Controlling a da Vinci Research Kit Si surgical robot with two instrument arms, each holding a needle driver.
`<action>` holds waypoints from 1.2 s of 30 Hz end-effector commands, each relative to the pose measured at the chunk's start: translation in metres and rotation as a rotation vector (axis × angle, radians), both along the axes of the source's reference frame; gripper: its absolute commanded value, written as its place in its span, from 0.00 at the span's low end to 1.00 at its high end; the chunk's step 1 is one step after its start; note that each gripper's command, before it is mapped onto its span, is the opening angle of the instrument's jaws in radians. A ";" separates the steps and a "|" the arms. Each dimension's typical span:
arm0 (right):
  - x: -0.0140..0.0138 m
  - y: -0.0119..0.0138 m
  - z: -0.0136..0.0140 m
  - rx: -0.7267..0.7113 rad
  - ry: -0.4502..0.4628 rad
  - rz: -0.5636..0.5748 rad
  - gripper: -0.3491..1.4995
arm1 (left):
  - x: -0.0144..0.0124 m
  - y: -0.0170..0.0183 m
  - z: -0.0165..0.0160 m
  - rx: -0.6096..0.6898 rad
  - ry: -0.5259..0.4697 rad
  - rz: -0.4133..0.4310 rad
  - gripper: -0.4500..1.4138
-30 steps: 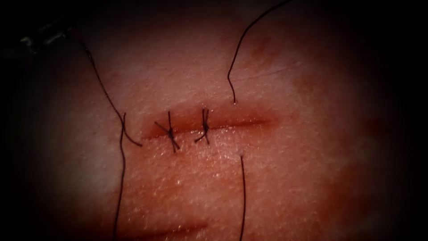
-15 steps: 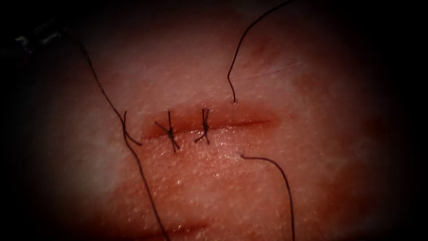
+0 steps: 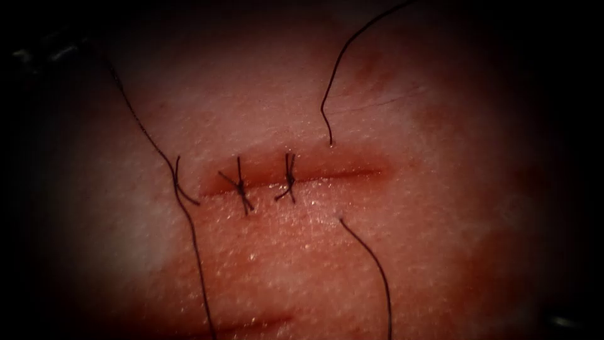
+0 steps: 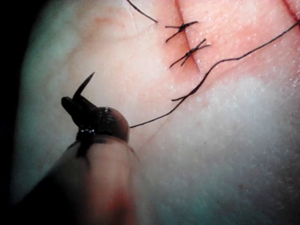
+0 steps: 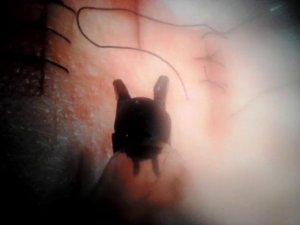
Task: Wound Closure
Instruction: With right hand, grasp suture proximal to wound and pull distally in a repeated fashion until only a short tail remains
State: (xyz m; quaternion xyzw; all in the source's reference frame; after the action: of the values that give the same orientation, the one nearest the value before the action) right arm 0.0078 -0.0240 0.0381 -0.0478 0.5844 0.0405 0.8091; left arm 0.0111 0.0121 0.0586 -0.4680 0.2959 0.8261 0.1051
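Note:
The tissue bears a horizontal cut with two knotted stitches on its left part. Right of them, thread enters the tissue above the cut and comes out below it as a strand running down. My left tool is shut on the curved needle. A short pointed end sticks out past the jaws, free of the tissue. Thread trails from that tool toward the stitches. My right tool hovers over the tissue, open, holding nothing.
A long thread crosses the tissue left of the cut from far to near. A short cut end lies beside the cut's left tip. A second shallow red groove runs near the front edge.
The strand below the cut swung from straight down out to the right, then partly back. The long left thread's near part shifted right, then slightly back.

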 end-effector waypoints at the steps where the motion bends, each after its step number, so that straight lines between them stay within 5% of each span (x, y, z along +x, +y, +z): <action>1: 0.0016 0.0011 0.0028 0.006 0.002 -0.039 0.94 | -0.0007 0.0004 0.0005 -0.003 0.001 -0.002 0.00; 4: 0.0028 0.0023 0.0057 0.017 -0.016 -0.063 0.91 | -0.0007 0.0004 0.0005 -0.003 0.001 -0.002 0.00; 11: 0.0073 0.0063 0.0172 0.024 0.015 -0.089 0.90 | -0.0006 0.0003 0.0005 -0.003 0.001 -0.002 0.00; 16: 0.0103 0.0066 0.0213 0.059 0.061 -0.089 0.85 | -0.0007 0.0003 0.0004 -0.003 0.001 -0.002 0.00; 21: 0.0122 0.0066 0.0225 0.088 0.085 -0.096 0.82 | -0.0007 0.0003 0.0004 -0.003 0.001 -0.002 0.00; 27: 0.0132 0.0068 0.0226 0.104 0.098 -0.121 0.65 | -0.0007 0.0003 0.0004 -0.003 0.002 -0.003 0.00; 36: 0.0147 0.0065 0.0226 0.111 0.104 -0.130 0.64 | -0.0010 0.0002 0.0004 -0.003 0.003 -0.005 0.00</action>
State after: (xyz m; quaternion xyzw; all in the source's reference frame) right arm 0.0217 -0.0177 0.0603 0.0382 0.6234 0.0232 0.7806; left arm 0.0106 0.0118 0.0586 -0.4657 0.2978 0.8265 0.1063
